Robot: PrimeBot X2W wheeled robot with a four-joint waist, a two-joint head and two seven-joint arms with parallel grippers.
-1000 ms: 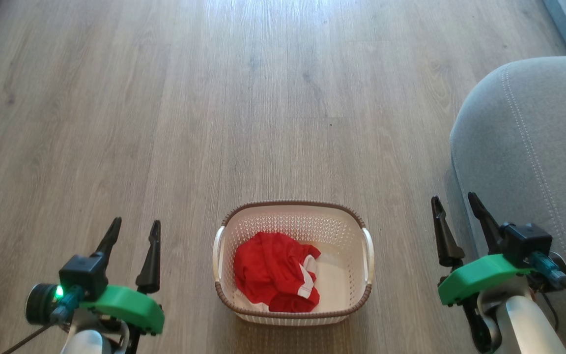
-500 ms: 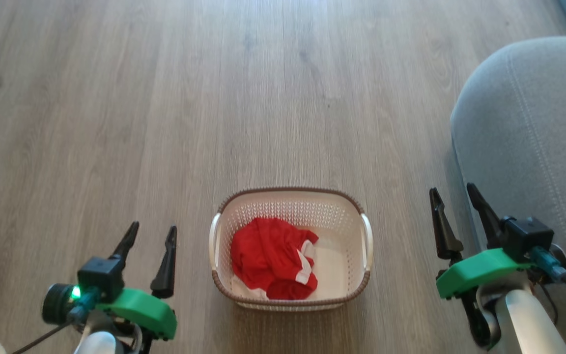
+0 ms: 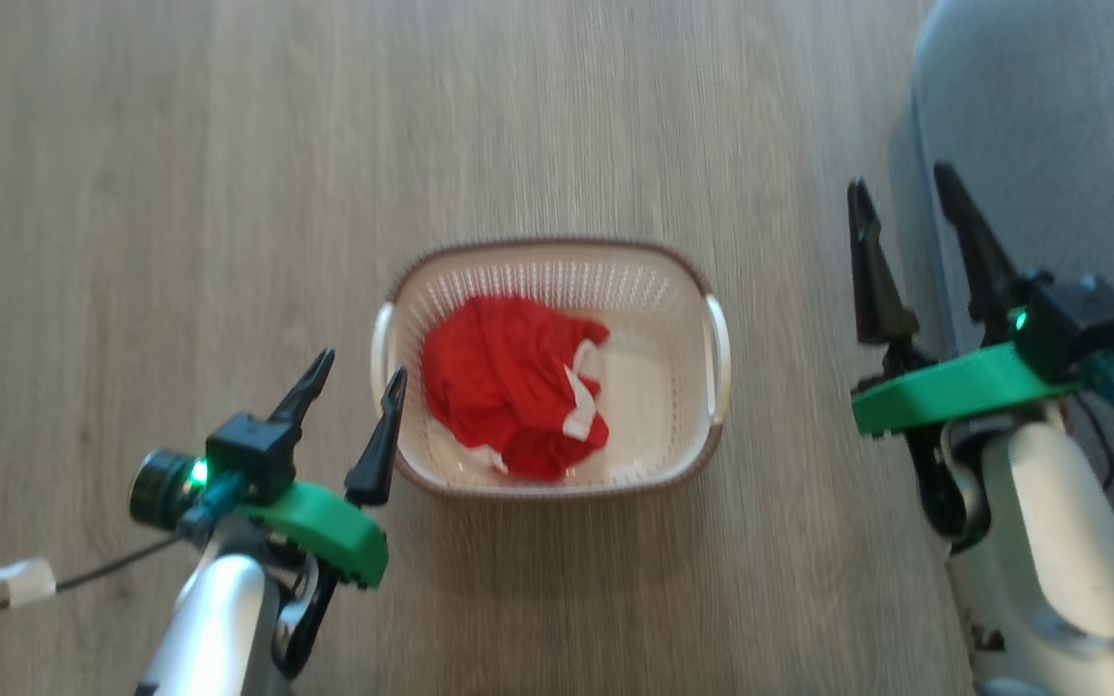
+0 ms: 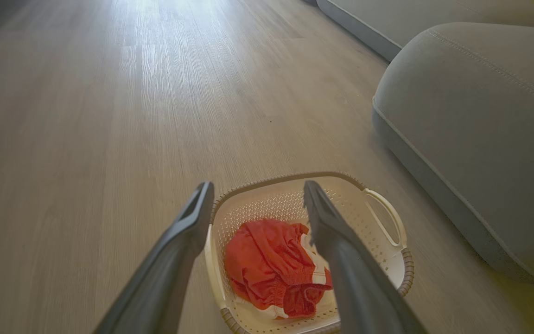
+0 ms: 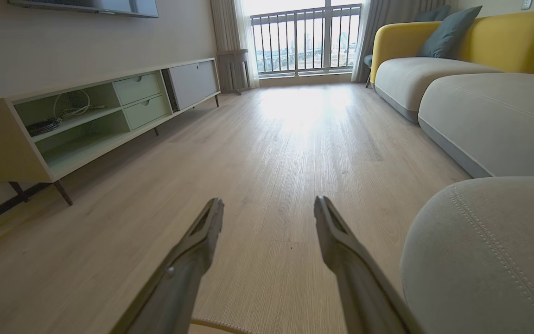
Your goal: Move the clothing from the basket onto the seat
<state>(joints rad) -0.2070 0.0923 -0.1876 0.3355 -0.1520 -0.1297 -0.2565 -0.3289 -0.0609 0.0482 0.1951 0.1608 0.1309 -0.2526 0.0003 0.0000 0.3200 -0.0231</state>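
While the clothing [image 3: 509, 396] lies bunched in the basket [image 3: 557, 246] on the floor [image 3: 180, 193], the left gripper [image 3: 362, 364] hovers by its left rim, fingers spread, empty; the right gripper [image 3: 900, 177], spread and empty too, hangs beside the seat [image 3: 1050, 116].

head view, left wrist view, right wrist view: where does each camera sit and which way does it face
Head view: on the head, facing down at the basket holding the clothing and the seat; left tool and right tool show, both open.
Left wrist view: on the left wrist, looking along its fingers down into the basket.
Right wrist view: on the right wrist, looking level across the room toward the window; its fingers show.
Shared: head and left wrist both show basket and clothing.
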